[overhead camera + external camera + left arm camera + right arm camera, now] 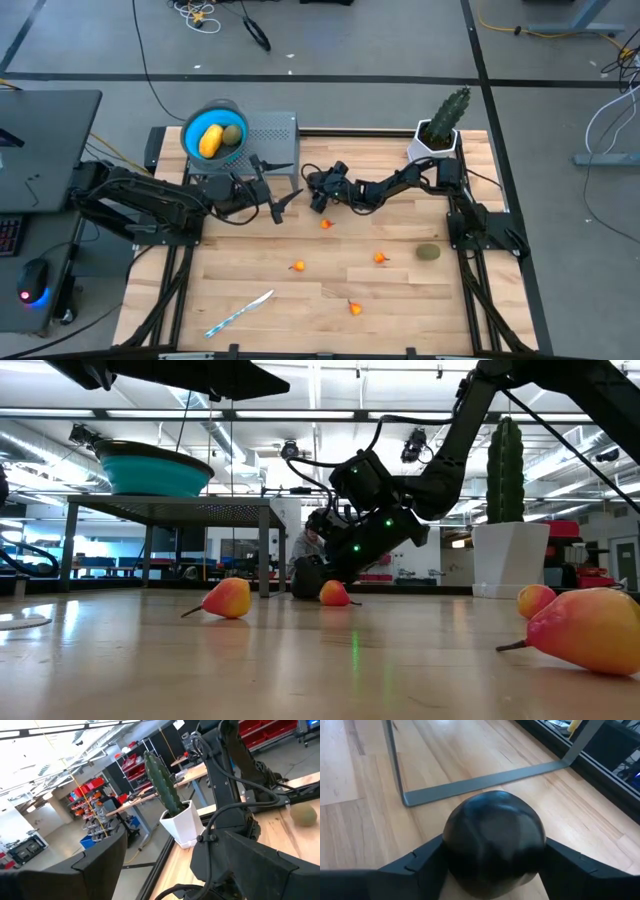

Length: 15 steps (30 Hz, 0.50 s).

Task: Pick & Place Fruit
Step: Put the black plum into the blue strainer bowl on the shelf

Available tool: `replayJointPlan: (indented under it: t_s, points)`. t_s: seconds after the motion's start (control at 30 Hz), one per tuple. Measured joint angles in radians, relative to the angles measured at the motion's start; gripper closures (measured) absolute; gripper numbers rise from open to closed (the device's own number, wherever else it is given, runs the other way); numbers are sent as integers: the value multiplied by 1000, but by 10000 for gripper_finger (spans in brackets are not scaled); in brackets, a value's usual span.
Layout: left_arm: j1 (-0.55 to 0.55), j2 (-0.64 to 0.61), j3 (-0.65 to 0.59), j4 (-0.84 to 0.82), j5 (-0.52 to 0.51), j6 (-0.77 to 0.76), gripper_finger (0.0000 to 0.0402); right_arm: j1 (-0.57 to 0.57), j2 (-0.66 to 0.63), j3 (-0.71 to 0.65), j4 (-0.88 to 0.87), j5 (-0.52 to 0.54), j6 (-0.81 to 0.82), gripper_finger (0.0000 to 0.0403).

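**Right claw closing round the black ball**

The step in hand looks like picking up the black ball (494, 842); the right gripper (322, 192) is low at the table's far middle, near the grey stand (268, 133), with a finger on each side of the ball, both seeming to touch it (the ball appears to sit on the wood). Next it likely needs a firm squeeze, a lift, then a carry to the blue bowl (192, 128) on the stand, which already holds the yellow fruit (210, 140) and an olive oval (232, 135). The left gripper (272, 203) hovers close by, jaws wide and empty. Four orange pieces (326, 224) and another olive oval (428, 253) lie on the table.
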Motion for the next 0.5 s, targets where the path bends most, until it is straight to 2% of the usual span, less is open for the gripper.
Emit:
replayJointPlan:
  t_s: [0.2,0.33,0.5]
  points:
    - [0,0,0,-5,-14,7,65,28,-14,0,-19,6,3,139]
    - [0,0,0,-31,-27,41,65,57,-75,-1,-82,0,37,137]
    - [0,0,0,-97,-24,73,65,104,-208,-1,-310,-51,117,137]
